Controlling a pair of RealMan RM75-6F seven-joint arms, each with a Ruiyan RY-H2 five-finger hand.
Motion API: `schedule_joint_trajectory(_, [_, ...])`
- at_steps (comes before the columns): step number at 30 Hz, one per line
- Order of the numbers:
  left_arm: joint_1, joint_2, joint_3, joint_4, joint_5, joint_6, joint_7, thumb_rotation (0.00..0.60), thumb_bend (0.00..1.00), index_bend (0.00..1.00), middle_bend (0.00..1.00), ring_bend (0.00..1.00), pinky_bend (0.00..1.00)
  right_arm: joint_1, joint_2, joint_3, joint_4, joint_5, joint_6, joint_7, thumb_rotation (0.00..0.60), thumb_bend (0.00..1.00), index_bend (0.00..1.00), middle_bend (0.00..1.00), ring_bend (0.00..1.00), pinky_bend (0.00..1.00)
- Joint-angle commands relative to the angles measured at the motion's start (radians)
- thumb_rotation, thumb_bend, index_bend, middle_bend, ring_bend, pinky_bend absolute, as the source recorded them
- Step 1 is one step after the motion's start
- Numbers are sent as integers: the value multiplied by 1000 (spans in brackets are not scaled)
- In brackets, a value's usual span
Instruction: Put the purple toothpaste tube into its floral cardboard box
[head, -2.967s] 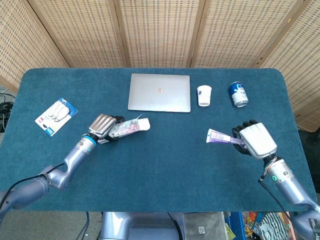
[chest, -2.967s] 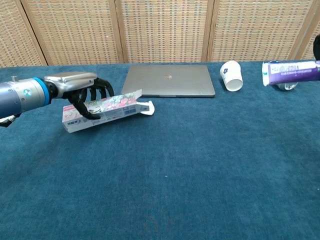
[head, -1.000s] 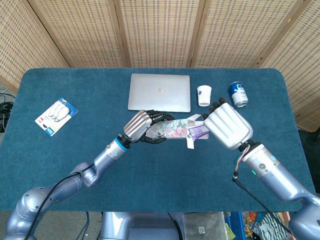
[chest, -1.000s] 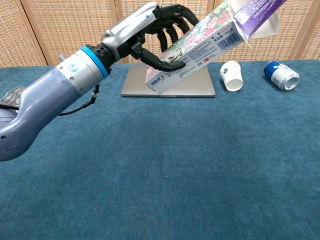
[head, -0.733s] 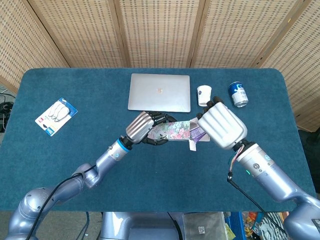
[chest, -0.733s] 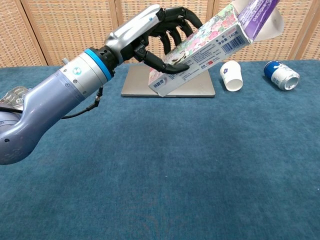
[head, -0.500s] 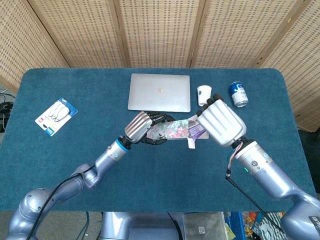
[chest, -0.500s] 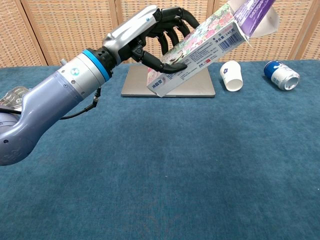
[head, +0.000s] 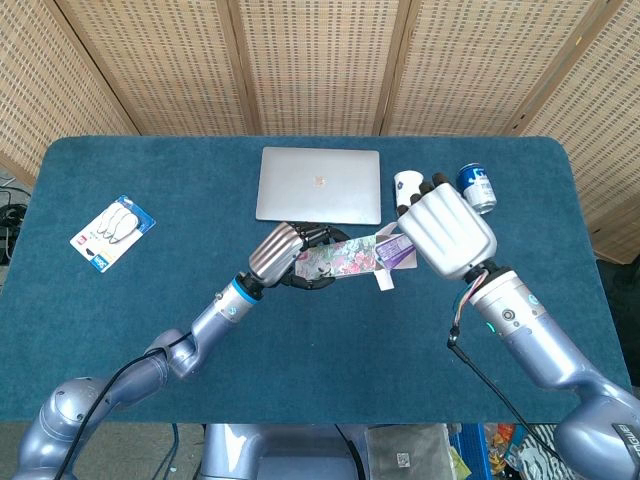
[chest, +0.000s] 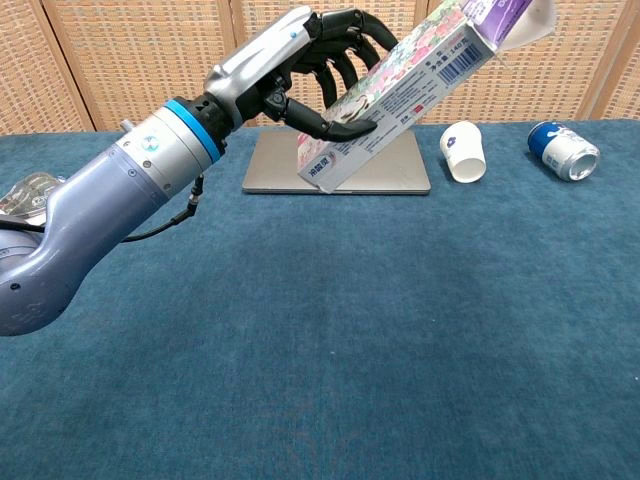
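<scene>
My left hand (head: 279, 252) (chest: 300, 60) grips the floral cardboard box (head: 338, 260) (chest: 400, 92) and holds it raised above the table, its open end tilted up to the right. The purple toothpaste tube (head: 397, 252) (chest: 500, 14) pokes out of that open end, only a short purple stretch showing. My right hand (head: 446, 233) holds the tube's far end from the right, seen in the head view only. The box's white flap (head: 384, 281) hangs open below the mouth.
A closed grey laptop (head: 319, 185) lies at the back centre of the blue table (head: 320, 370). A white paper cup (chest: 463, 150) and a blue can (chest: 563, 150) lie on their sides to its right. A packet (head: 112, 232) rests at the far left.
Both hands lifted from the table and met at the centre. Over the last second the tube slid further into the box and the box tilted steeper upward.
</scene>
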Motion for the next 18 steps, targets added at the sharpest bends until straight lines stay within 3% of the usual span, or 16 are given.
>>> schedule_joint_trajectory(1, [-1,0,-6,-8,-9,-4,-4,600,393,451,477,460,588,14,-1,-4,-10,24,19,-17,600,574,621,627,495,444])
schedule_joint_trajectory(15, [-4,-14,-34,-30,-36,-6,-25,600,394,451,477,460,588,54,-8,-29,-52,63,60,-72,600,589,627,632,496,450])
schedule_joint_trajectory(18, [-6,-14,-41,-41,-43,-10,-28,600,394,451,477,460,588,57,-16,-30,-65,51,71,-65,600,572,607,583,494,451])
